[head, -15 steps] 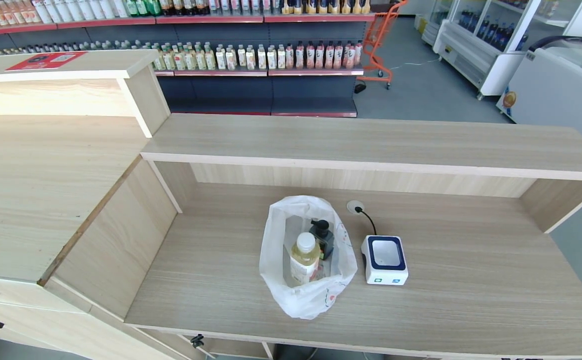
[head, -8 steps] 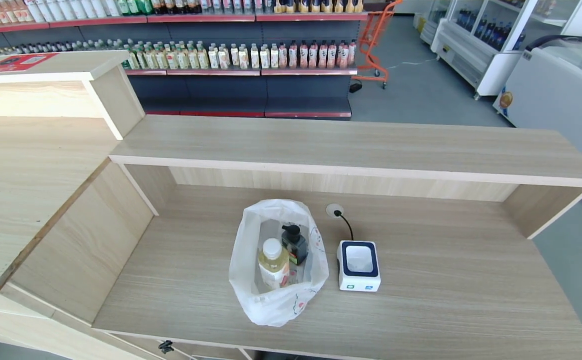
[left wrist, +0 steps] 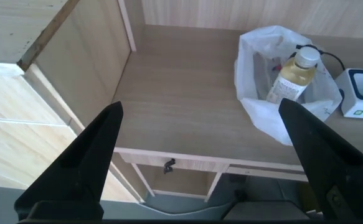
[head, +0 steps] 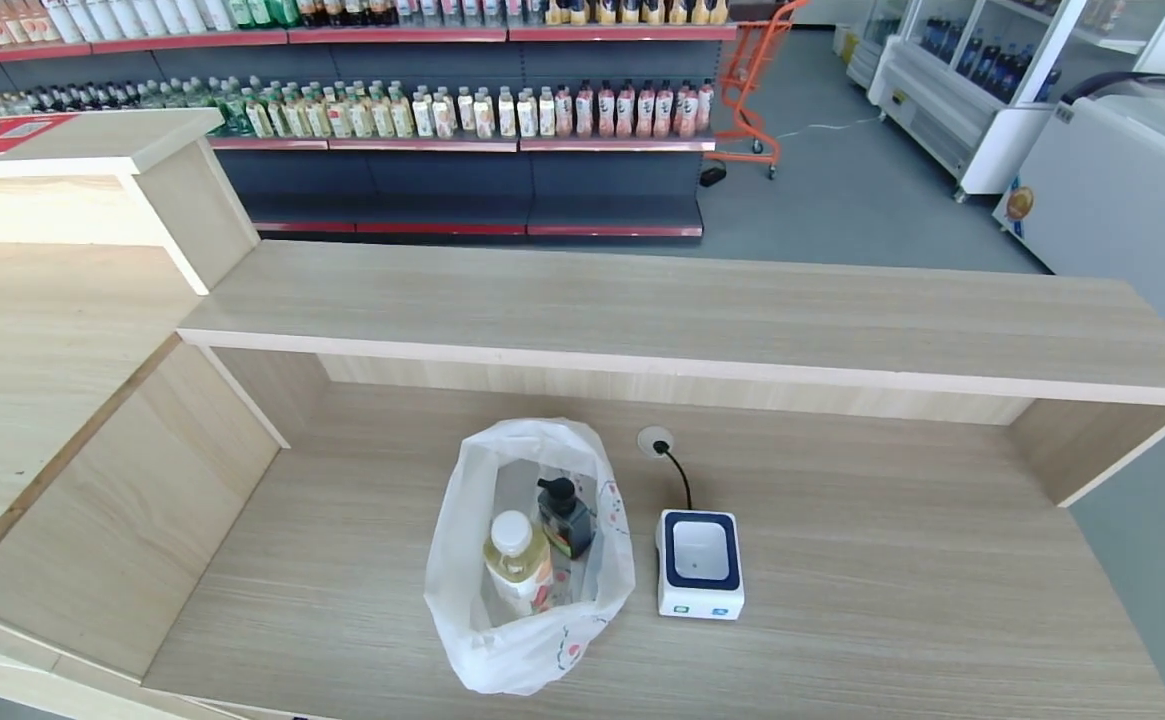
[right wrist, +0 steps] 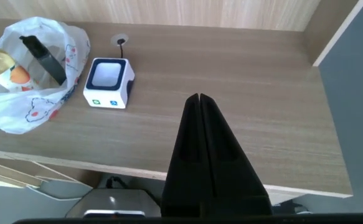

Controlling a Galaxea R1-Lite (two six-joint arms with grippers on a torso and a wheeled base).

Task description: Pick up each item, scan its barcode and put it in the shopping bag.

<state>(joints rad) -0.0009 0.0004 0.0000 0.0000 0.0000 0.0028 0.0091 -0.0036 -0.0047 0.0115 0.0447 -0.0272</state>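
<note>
On the pale wood-grain worktop (head: 892, 600) stands a white thin plastic shopping bag (head: 512, 665), mouth open upward. Inside it: a clear bottle of yellow drink with a white cap (head: 517, 560), upright, and a dark pump-top bottle (head: 564, 515) just behind it. Whether the two touch, cannot tell.

Just beside the bag, on the robot's right: a white box scanner with a dark blue window frame (head: 700, 565), its black cable (head: 680, 475) running to a round port farther back.

Left gripper (left wrist: 201, 106) hangs off the worktop's near edge, jaws spread wide, holding nothing. Right gripper (right wrist: 198, 99) hangs over the near edge to the scanner's right, jaws pressed together, also holding nothing.

Judgement: both goods are bagged, so the task reads as at or near its end. Any further item would call for a pick with spread jaws and a pass over the scanner window.
</note>
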